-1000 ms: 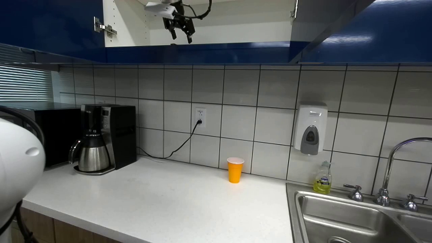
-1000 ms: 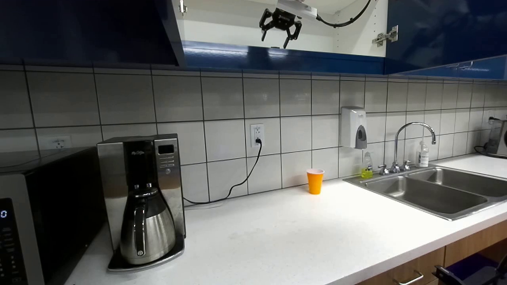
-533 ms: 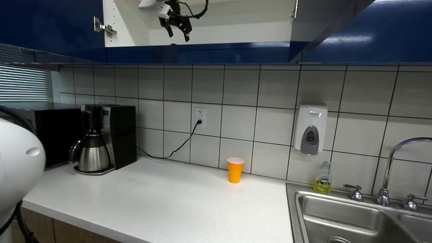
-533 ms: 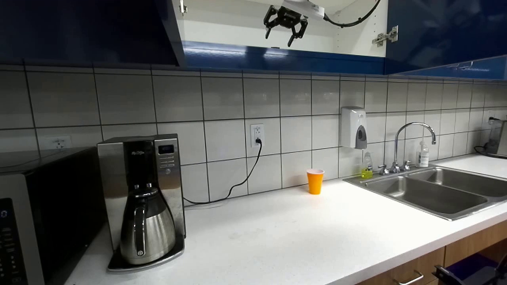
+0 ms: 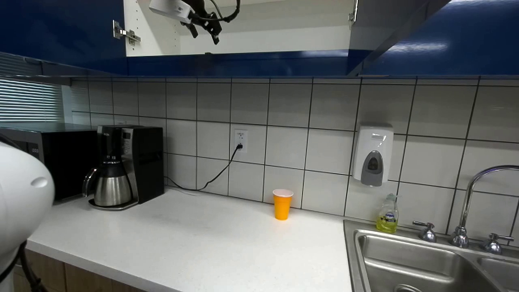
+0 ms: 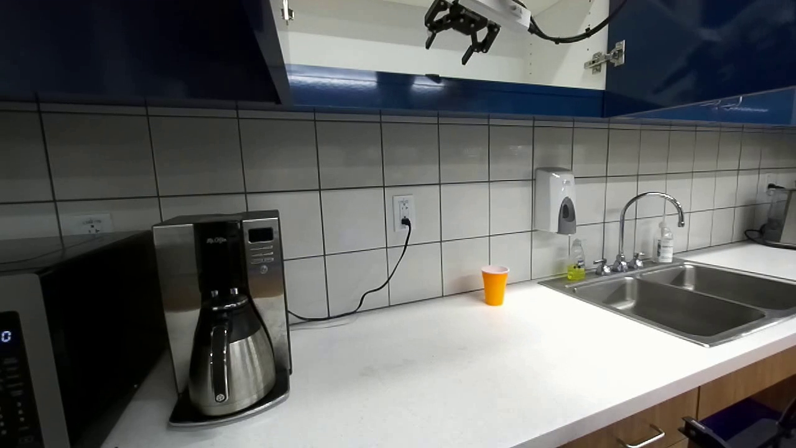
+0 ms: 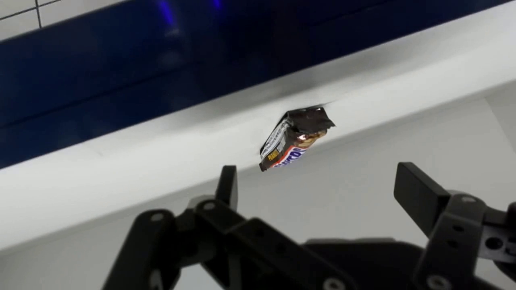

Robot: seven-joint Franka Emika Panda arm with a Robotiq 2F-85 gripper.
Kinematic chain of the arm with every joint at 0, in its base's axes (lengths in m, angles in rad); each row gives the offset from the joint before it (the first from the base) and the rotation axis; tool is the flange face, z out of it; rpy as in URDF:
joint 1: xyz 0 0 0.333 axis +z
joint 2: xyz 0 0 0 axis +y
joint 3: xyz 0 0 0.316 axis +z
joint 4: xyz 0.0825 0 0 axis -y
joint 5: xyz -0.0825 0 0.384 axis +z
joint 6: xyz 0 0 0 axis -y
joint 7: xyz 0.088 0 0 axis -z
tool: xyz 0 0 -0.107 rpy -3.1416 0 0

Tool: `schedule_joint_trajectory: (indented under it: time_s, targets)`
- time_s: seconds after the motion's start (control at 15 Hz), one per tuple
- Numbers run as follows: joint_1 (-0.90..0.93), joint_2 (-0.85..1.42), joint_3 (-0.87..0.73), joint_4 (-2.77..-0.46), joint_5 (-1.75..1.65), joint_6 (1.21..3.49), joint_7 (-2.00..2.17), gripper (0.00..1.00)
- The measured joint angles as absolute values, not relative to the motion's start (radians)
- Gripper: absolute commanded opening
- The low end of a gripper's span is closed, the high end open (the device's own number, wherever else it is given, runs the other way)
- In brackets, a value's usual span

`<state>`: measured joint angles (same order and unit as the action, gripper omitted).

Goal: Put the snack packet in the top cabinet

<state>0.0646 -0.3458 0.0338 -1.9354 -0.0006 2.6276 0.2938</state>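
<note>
The snack packet (image 7: 298,135), dark brown with a red, white and blue print, rests on the white floor of the top cabinet, close behind its dark blue front edge (image 7: 121,92), in the wrist view. In both exterior views only a small dark bit at the cabinet's lower edge shows, probably the packet (image 5: 208,53) (image 6: 433,77). The cabinet's pale interior (image 5: 284,36) (image 6: 373,43) is exposed. My gripper (image 5: 205,37) (image 6: 447,53) is open and empty above that edge. In the wrist view the gripper (image 7: 316,173) is apart from the packet.
Open blue doors (image 5: 61,32) (image 6: 696,50) flank the cabinet. Below, the counter (image 5: 202,247) bears an orange cup (image 5: 282,206), a coffee maker (image 5: 148,162) and a microwave (image 6: 93,323). A soap dispenser (image 5: 373,154) hangs above the sink (image 5: 405,259).
My open gripper has shifted level, leftward in one exterior view and rightward in the other, away from the dark bit at the cabinet edge. That bit has stayed about where it was.
</note>
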Motion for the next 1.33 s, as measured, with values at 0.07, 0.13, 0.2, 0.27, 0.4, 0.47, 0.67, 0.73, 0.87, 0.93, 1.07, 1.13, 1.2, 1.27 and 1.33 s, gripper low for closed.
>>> schedule_joint_trajectory:
  time_s: [0.07,0.13,0.2,0.27,0.4,0.47,0.67,0.73,0.87,0.93,1.07,1.13,1.2,1.27,1.33]
  targets:
    - [0.064,-0.376,0.038,-1.968,-0.001,2.632,0.294,1.0]
    - [0.064,-0.406,0.043,-1.999,-0.001,2.632,0.292,1.0]
    - [0.064,-0.437,0.047,-2.029,-0.001,2.629,0.291,1.0]
    - [0.064,-0.466,0.051,-2.056,-0.001,2.622,0.29,1.0]
    - [0.064,-0.521,0.058,-2.103,0.0,2.587,0.287,1.0]
    - [0.064,-0.547,0.062,-2.121,0.0,2.547,0.286,1.0]
    - [0.064,-0.613,0.07,-2.152,-0.001,2.369,0.274,1.0]
    - [0.064,-0.627,0.071,-2.156,-0.001,2.304,0.261,1.0]
    - [0.064,-0.642,0.07,-2.16,0.0,2.189,0.224,1.0]
    - [0.065,-0.642,0.07,-2.162,0.0,2.141,0.203,1.0]
    - [0.069,-0.637,0.066,-2.169,0.001,2.064,0.148,1.0]
    - [0.072,-0.633,0.062,-2.176,0.001,2.038,0.117,1.0]
    - [0.077,-0.626,0.057,-2.188,0.001,2.021,0.078,1.0]
    - [0.081,-0.619,0.054,-2.204,0.001,2.018,0.039,1.0]
    - [0.085,-0.611,0.052,-2.223,0.0,2.018,-0.005,1.0]
